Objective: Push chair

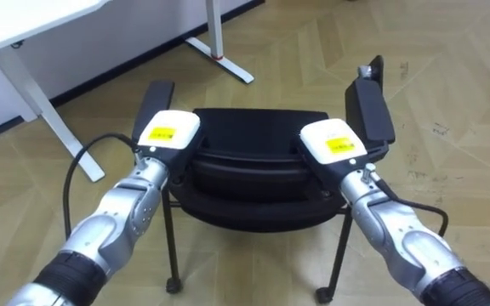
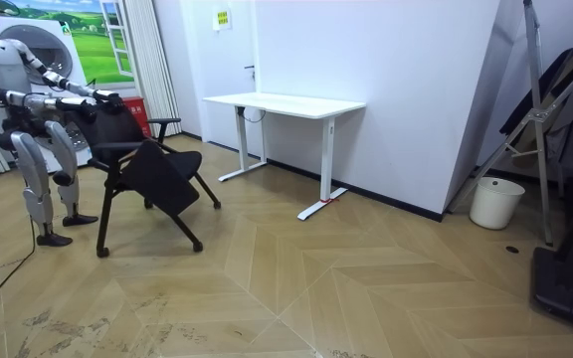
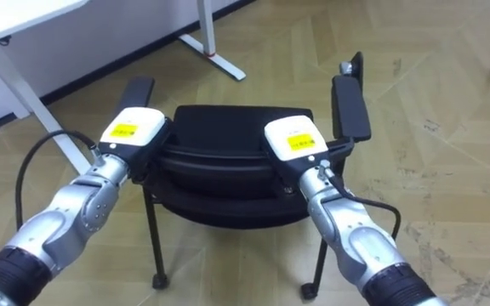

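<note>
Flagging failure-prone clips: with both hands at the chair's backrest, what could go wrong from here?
Tipping: the left hand and right hand sit high on the backrest of the chair, so a hard shove might pitch it forward over its thin legs. Snagging: the floor foot of the white desk lies ahead to the left; a chair leg could catch there if the push drifts.

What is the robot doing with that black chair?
The robot stands behind the black chair, its left hand and right hand both set on the top of the chair's back, as if to push it. A white desk stands further on, apart from the chair.
</note>
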You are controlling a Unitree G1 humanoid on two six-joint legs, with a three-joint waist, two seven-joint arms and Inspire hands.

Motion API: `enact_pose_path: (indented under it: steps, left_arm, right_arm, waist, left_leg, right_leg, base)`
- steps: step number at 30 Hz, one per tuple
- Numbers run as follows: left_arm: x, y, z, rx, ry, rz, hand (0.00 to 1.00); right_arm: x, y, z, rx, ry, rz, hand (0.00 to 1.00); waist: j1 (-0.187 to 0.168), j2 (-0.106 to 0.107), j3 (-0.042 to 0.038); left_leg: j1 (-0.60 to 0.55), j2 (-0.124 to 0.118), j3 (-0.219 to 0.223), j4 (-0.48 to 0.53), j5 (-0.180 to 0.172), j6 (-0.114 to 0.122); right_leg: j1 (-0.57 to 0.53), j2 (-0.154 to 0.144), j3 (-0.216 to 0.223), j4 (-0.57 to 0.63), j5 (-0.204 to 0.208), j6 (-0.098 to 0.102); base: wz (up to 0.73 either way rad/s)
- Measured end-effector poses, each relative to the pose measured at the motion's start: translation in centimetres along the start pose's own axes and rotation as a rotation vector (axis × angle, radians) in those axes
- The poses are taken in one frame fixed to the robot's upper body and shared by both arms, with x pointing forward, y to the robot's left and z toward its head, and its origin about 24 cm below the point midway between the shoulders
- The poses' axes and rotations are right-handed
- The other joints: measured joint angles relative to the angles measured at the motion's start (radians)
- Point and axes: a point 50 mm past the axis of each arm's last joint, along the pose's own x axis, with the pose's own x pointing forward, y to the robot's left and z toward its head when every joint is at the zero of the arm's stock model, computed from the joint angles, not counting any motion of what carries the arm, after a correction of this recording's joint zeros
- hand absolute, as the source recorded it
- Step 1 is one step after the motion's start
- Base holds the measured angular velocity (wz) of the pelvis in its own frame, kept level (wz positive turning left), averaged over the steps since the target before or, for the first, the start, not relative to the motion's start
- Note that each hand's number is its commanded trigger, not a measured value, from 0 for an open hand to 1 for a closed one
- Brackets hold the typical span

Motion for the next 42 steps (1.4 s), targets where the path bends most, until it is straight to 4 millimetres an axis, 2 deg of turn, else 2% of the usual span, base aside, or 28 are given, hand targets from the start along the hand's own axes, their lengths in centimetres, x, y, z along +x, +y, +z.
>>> enact_pose_path:
  steps: [6,10,13,14,16,17,18,20,22,23,24,26,27,29,31,33,35,37,39,40,41,42]
  left_arm:
    - [0.1,-0.8,-0.1,-0.013,0.01,-0.016,1.0]
    - [0.7,-0.4,0.0,-0.009,0.01,-0.007,1.0]
    - [1.7,0.1,-0.3,0.004,0.011,-0.001,1.0]
    - [2.2,0.7,-0.3,0.013,0.007,0.013,1.0]
    - [3.0,1.6,-0.3,0.025,0.004,0.031,1.0]
    - [3.3,2.2,-0.4,0.032,0.003,0.047,1.0]
    - [3.7,2.8,-0.4,0.038,0.003,0.063,1.0]
    - [4.3,3.4,-0.2,0.039,0.003,0.078,1.0]
    - [4.6,3.7,0.1,0.033,0.002,0.095,1.0]
    - [4.5,3.6,0.0,0.025,0.006,0.112,1.0]
    - [4.6,3.9,0.1,0.019,0.004,0.134,1.0]
    - [4.8,4.6,0.2,0.012,0.002,0.168,1.0]
    - [5.0,5.1,0.3,0.01,-0.001,0.19,1.0]
    - [5.2,5.8,0.5,-0.001,-0.003,0.213,1.0]
    - [5.4,6.6,0.5,-0.013,-0.002,0.243,1.0]
    - [5.6,7.2,0.5,-0.034,0.002,0.265,1.0]
    - [5.6,7.2,0.6,-0.039,0.0,0.268,1.0]
    - [5.6,7.1,0.6,-0.042,0.0,0.267,1.0]
    - [5.4,6.7,0.5,-0.046,0.004,0.258,1.0]
    - [5.4,6.6,0.5,-0.046,0.003,0.257,1.0]
    - [5.3,6.3,0.4,-0.048,0.003,0.256,1.0]
    - [5.1,5.7,0.3,-0.053,0.009,0.249,1.0]
  right_arm:
    - [0.2,0.6,0.0,0.0,-0.003,0.015,1.0]
    - [0.8,0.3,-0.3,-0.001,0.006,0.009,1.0]
    - [1.7,-0.1,-0.5,0.002,0.011,0.0,1.0]
    - [2.1,-0.5,-0.7,0.005,0.014,-0.013,1.0]
    - [2.8,-0.9,-0.9,0.015,0.018,-0.028,1.0]
    - [3.2,-1.3,-1.0,0.017,0.02,-0.044,1.0]
    - [3.6,-1.7,-1.1,0.018,0.022,-0.059,1.0]
    - [3.9,-2.2,-1.4,0.017,0.031,-0.077,1.0]
    - [4.1,-2.6,-1.7,0.019,0.04,-0.097,1.0]
    - [4.3,-2.8,-1.8,0.017,0.04,-0.11,1.0]
    - [4.4,-3.1,-1.9,0.012,0.039,-0.124,1.0]
    - [4.6,-3.8,-2.1,0.002,0.041,-0.156,1.0]
    - [4.8,-4.3,-2.2,-0.008,0.043,-0.179,1.0]
    - [5.1,-5.2,-2.5,-0.024,0.044,-0.213,1.0]
    - [5.4,-6.2,-2.6,-0.046,0.04,-0.248,1.0]
    - [5.7,-7.2,-2.7,-0.069,0.035,-0.28,1.0]
    - [5.7,-7.3,-2.8,-0.079,0.03,-0.293,1.0]
    - [5.7,-7.3,-2.7,-0.082,0.028,-0.293,1.0]
    - [5.6,-6.9,-2.6,-0.079,0.029,-0.284,1.0]
    - [5.6,-6.8,-2.6,-0.08,0.029,-0.281,1.0]
    - [5.5,-6.6,-2.6,-0.082,0.031,-0.276,1.0]
    - [5.5,-6.5,-2.6,-0.087,0.031,-0.272,1.0]
  waist:
    - [-0.016,-0.002,0.0007]
    - [-0.029,-0.005,0.0031]
    - [-0.024,-0.012,0.0176]
    - [-0.025,-0.016,0.0257]
    - [-0.025,-0.03,0.0347]
    - [-0.024,-0.037,0.0413]
    - [-0.024,-0.036,0.0433]
    - [-0.031,-0.034,0.0471]
    - [-0.034,-0.035,0.0543]
    - [-0.032,-0.035,0.062]
    - [-0.031,-0.034,0.0654]
    - [-0.03,-0.032,0.0669]
    - [-0.03,-0.027,0.0703]
    - [-0.026,-0.02,0.0757]
    - [-0.011,-0.017,0.0769]
    - [-0.001,-0.009,0.0858]
    - [0.004,-0.011,0.0846]
    - [0.011,-0.017,0.0824]
    - [0.043,-0.03,0.0759]
    - [0.048,-0.03,0.074]
    - [0.053,-0.031,0.0702]
    - [0.057,-0.032,0.0704]
  left_leg:
    - [0.007,-0.001,-0.021,0.009,0.0,0.0]
    - [-0.037,0.001,-0.036,0.049,0.0,0.0]
    - [-0.087,0.014,-0.035,0.12,-0.009,-0.001]
    - [-0.121,0.023,-0.037,0.158,-0.017,-0.004]
    - [-0.169,0.04,-0.026,0.219,-0.025,-0.006]
    - [-0.208,0.049,-0.023,0.273,-0.037,-0.009]
    - [-0.254,0.061,-0.02,0.332,-0.053,-0.011]
    - [-0.317,0.063,-0.032,0.415,-0.061,-0.013]
    - [-0.358,0.072,-0.035,0.473,-0.061,-0.013]
    - [-0.371,0.075,-0.033,0.494,-0.061,-0.013]
    - [-0.384,0.078,-0.032,0.504,-0.061,-0.013]
    - [-0.417,0.081,-0.022,0.52,-0.061,-0.013]
    - [-0.436,0.09,-0.017,0.525,-0.061,-0.014]
    - [-0.458,0.089,-0.017,0.52,-0.061,-0.014]
    - [-0.478,0.092,0.002,0.517,-0.061,-0.014]
    - [-0.489,0.086,0.01,0.5,-0.053,-0.016]
    - [-0.488,0.069,0.012,0.476,-0.042,-0.011]
    - [-0.479,0.055,0.016,0.453,-0.033,-0.005]
    - [-0.454,0.055,0.043,0.43,-0.042,-0.002]
    - [-0.449,0.055,0.047,0.426,-0.045,0.001]
    - [-0.436,0.051,0.051,0.411,-0.047,0.003]
    - [-0.418,0.049,0.061,0.4,-0.049,0.004]
  right_leg:
    - [0.026,-0.002,-0.016,-0.001,0.0,0.0]
    - [0.008,0.001,-0.029,0.005,-0.001,-0.002]
    - [-0.024,-0.002,-0.034,0.046,-0.011,-0.015]
    - [-0.047,-0.002,-0.051,0.074,-0.022,-0.022]
    - [-0.097,-0.008,-0.064,0.146,-0.053,-0.032]
    - [-0.135,-0.017,-0.077,0.207,-0.081,-0.04]
    - [-0.176,-0.018,-0.081,0.268,-0.108,-0.047]
    - [-0.216,-0.027,-0.105,0.338,-0.144,-0.055]
    - [-0.248,-0.04,-0.12,0.401,-0.177,-0.065]
    - [-0.264,-0.043,-0.121,0.43,-0.191,-0.07]
    - [-0.278,-0.047,-0.126,0.455,-0.199,-0.075]
    - [-0.318,-0.052,-0.131,0.493,-0.211,-0.088]
    - [-0.341,-0.053,-0.133,0.514,-0.212,-0.089]
    - [-0.377,-0.054,-0.131,0.539,-0.208,-0.099]
    - [-0.417,-0.057,-0.124,0.565,-0.213,-0.102]
    - [-0.447,-0.067,-0.121,0.581,-0.214,-0.106]
    - [-0.459,-0.072,-0.108,0.582,-0.217,-0.107]
    - [-0.461,-0.074,-0.093,0.582,-0.219,-0.104]
    - [-0.458,-0.074,-0.07,0.58,-0.222,-0.074]
    - [-0.456,-0.076,-0.069,0.58,-0.226,-0.055]
    - [-0.451,-0.079,-0.065,0.578,-0.233,-0.013]
    - [-0.44,-0.097,-0.075,0.585,-0.234,0.021]
  base:
    - [0.07]
    - [0.17]
    - [0.08]
    - [0.18]
    - [0.21]
    - [0.13]
    - [0.13]
    - [0.31]
    - [0.3]
    - [0.1]
    - [0.1]
    - [0.11]
    - [0.09]
    - [0.03]
    - [-0.15]
    - [-0.11]
    - [-0.02]
    - [-0.11]
    - [-0.32]
    - [-0.3]
    - [-0.15]
    - [-0.11]
